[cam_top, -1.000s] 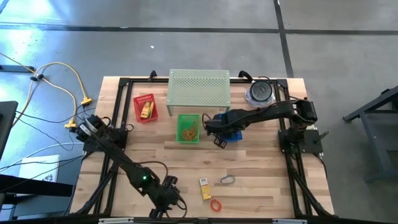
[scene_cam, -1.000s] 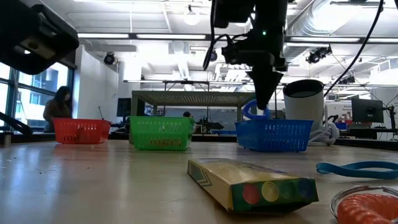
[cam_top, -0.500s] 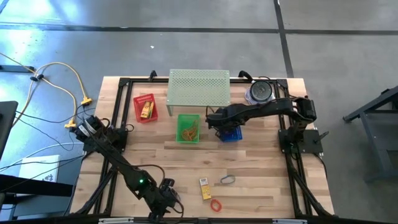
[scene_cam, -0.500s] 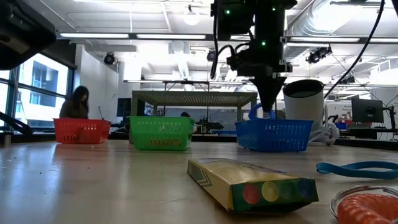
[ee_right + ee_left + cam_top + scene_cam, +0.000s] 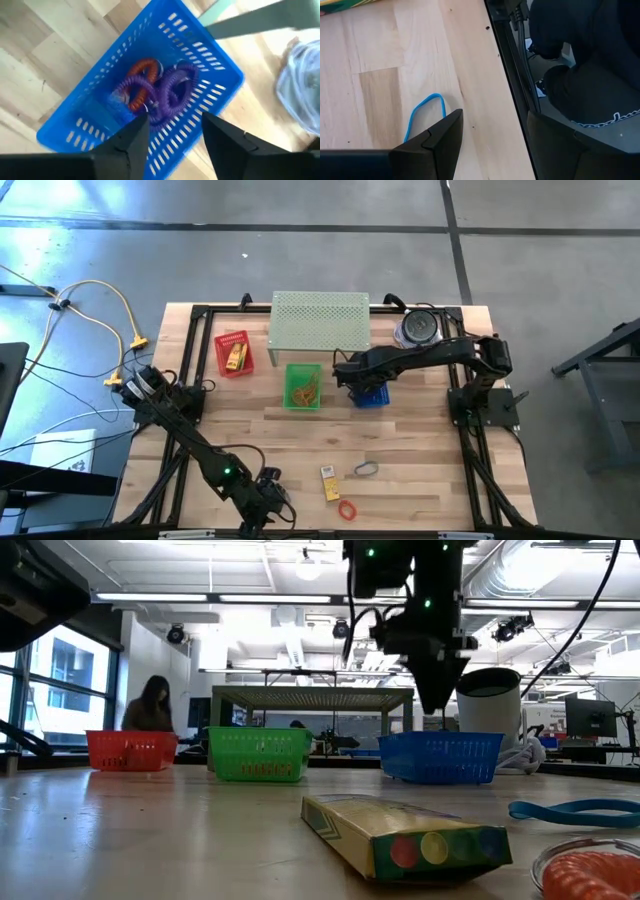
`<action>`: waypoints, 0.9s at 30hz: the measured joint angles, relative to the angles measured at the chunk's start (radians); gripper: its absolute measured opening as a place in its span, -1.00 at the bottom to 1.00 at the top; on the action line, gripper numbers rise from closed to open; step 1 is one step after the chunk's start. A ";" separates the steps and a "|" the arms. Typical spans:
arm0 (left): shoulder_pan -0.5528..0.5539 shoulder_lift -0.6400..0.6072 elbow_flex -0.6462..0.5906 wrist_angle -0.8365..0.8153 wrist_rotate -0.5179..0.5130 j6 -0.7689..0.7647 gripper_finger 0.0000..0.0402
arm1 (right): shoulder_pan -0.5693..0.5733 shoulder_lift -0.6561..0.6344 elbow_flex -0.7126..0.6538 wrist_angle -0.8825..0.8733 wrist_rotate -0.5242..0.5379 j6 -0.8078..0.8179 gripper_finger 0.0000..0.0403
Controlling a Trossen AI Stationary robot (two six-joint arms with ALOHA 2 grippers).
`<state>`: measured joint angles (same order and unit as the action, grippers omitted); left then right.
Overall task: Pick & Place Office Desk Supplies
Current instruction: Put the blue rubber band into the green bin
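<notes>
Right now my right tool hangs just above the blue basket, jaws apart and empty; coiled loops lie inside it. Left of that basket, the other baskets hold supplies too, I think. Still left on the table: a packet, blue loop and red loop. My left tool waits open, empty.

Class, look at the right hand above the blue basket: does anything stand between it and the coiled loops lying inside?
Nothing visible does. The right hand hangs open directly over the blue basket, and the purple and orange loops lie uncovered at its bottom.
</notes>
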<state>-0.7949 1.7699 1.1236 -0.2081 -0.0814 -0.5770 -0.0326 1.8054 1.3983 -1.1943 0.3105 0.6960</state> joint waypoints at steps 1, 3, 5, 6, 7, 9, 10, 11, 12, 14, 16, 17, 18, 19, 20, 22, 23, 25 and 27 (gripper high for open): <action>0.001 0.000 0.000 0.000 0.000 0.000 0.07 | 0.006 -0.007 0.008 -0.015 -0.007 0.001 -0.13; 0.004 0.000 0.000 0.000 0.000 0.000 0.07 | 0.016 -0.031 0.023 -0.053 -0.038 0.013 -0.11; 0.009 0.000 0.000 -0.001 0.001 0.000 0.07 | 0.039 -0.058 0.036 -0.067 -0.113 0.026 -0.11; 0.009 0.000 0.000 -0.001 0.001 0.003 0.07 | 0.054 -0.076 0.036 -0.074 -0.167 0.039 -0.11; 0.009 0.000 0.000 -0.001 0.000 0.004 0.07 | 0.069 -0.086 0.036 -0.075 -0.224 0.057 -0.11; 0.015 0.000 0.000 -0.002 0.001 0.004 0.07 | 0.108 -0.101 0.036 -0.080 -0.334 0.097 -0.10; 0.016 0.000 0.000 -0.005 0.000 0.004 0.07 | 0.134 -0.108 0.034 -0.082 -0.375 0.116 -0.10; 0.016 0.000 -0.001 -0.006 0.000 0.004 0.07 | 0.167 -0.113 0.034 -0.082 -0.405 0.136 -0.10; 0.016 0.000 -0.001 -0.006 0.000 0.004 0.07 | 0.203 -0.116 0.034 -0.076 -0.426 0.159 -0.10; 0.022 0.000 -0.002 -0.011 -0.005 0.009 0.07 | 0.277 -0.117 0.035 -0.056 -0.441 0.209 -0.10; 0.028 0.000 -0.002 -0.011 -0.006 0.028 0.07 | 0.354 -0.113 0.033 -0.017 -0.408 0.271 -0.10; 0.033 0.000 -0.002 -0.011 -0.007 0.040 0.07 | 0.391 -0.113 0.029 0.014 -0.370 0.309 -0.10; 0.037 0.000 -0.002 -0.011 -0.007 0.052 0.07 | 0.425 -0.110 0.023 0.048 -0.323 0.353 -0.10; 0.042 0.000 -0.002 -0.011 -0.006 0.064 0.07 | 0.456 -0.108 0.017 0.078 -0.270 0.401 -0.10; 0.048 0.000 -0.002 -0.010 0.000 0.079 0.07 | 0.489 -0.104 0.011 0.106 -0.204 0.453 -0.10; 0.060 0.000 -0.002 -0.010 0.028 0.101 0.07 | 0.548 -0.098 -0.002 0.148 -0.082 0.566 -0.10; 0.066 0.000 -0.002 -0.010 0.047 0.106 0.07 | 0.571 -0.091 -0.010 0.168 -0.041 0.616 -0.10; 0.075 0.000 -0.002 -0.010 0.083 0.112 0.07 | 0.609 -0.080 -0.033 0.180 -0.024 0.683 -0.10; 0.079 0.000 -0.002 -0.010 0.106 0.113 0.07 | 0.635 -0.074 -0.071 0.188 -0.059 0.769 -0.10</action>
<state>-0.7160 1.7699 1.1217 -0.2176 0.0247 -0.4639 0.6028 1.7316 1.3273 -1.0059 0.2519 1.4653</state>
